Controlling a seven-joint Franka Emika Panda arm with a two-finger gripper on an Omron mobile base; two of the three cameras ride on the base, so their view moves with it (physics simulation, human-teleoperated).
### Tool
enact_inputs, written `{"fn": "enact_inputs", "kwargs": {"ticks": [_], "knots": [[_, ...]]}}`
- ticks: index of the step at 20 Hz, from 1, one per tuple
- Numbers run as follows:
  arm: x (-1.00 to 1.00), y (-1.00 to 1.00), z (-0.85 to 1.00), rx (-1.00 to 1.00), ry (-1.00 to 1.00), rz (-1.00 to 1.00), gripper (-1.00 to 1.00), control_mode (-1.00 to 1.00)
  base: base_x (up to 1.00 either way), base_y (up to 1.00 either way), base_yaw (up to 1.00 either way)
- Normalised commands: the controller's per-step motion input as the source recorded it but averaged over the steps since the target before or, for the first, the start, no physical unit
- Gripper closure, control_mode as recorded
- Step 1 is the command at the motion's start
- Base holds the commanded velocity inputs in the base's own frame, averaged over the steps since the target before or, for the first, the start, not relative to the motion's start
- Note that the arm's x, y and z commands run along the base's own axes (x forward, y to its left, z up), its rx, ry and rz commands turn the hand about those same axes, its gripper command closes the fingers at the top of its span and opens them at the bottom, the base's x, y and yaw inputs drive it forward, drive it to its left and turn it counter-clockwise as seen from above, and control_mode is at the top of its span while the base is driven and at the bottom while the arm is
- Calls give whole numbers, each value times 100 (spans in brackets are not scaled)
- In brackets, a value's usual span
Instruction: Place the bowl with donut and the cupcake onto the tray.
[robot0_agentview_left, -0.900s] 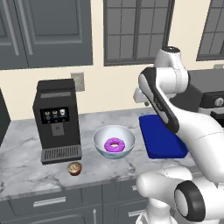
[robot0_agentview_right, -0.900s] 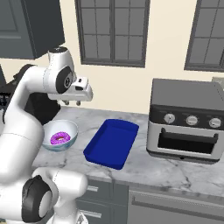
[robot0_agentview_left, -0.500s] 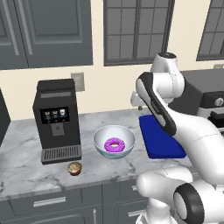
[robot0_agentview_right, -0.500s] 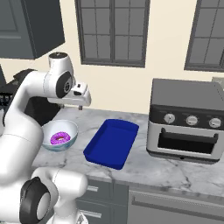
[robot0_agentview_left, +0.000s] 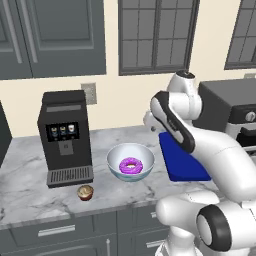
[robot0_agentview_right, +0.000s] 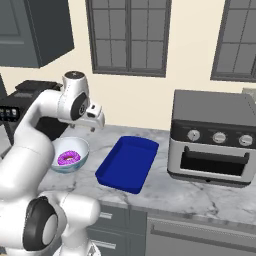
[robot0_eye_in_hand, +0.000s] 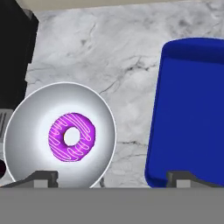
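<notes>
The pale bowl (robot0_agentview_left: 143, 154) stands on the marble counter with the purple-iced donut (robot0_agentview_left: 130, 165) lying in it. The small cupcake (robot0_agentview_left: 85, 192) sits near the counter's front edge, left of the bowl and in front of the coffee machine. Right of the bowl lies the deep-blue tray (robot0_agentview_left: 186, 168), partly behind my arm. My gripper (robot0_agentview_left: 151, 126) hangs open and holds nothing, above the gap between bowl and tray. In the hand view the donut (robot0_eye_in_hand: 72, 136) is lower left in the bowl (robot0_eye_in_hand: 30, 118), the tray (robot0_eye_in_hand: 192, 122) is at right, and my gripper (robot0_eye_in_hand: 113, 177) has its tips far apart.
A black coffee machine (robot0_agentview_left: 65, 137) stands left of the bowl, close to it. A grey toaster oven (robot0_agentview_right: 215, 145) sits on the counter right of the tray (robot0_agentview_right: 127, 162). The wall and windows run behind the counter.
The jaws have opened wide. The hand has come down and shifted a little left, toward the bowl. Bowl, donut, cupcake and tray have not moved.
</notes>
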Motion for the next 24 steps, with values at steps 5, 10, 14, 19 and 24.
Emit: {"fn": "enact_inputs", "kwargs": {"ticks": [5,10,14,19,24], "knots": [[26,1,-27,1,8,-1,-100,-100,0,0,0],[23,6,-40,0,3,-1,-100,-100,0,0,0],[25,10,-52,0,0,-1,-100,-100,0,0,0],[7,11,-58,-2,0,-2,-100,-100,0,0,0],[9,4,-61,-2,0,-1,-100,-100,0,0,0]]}}
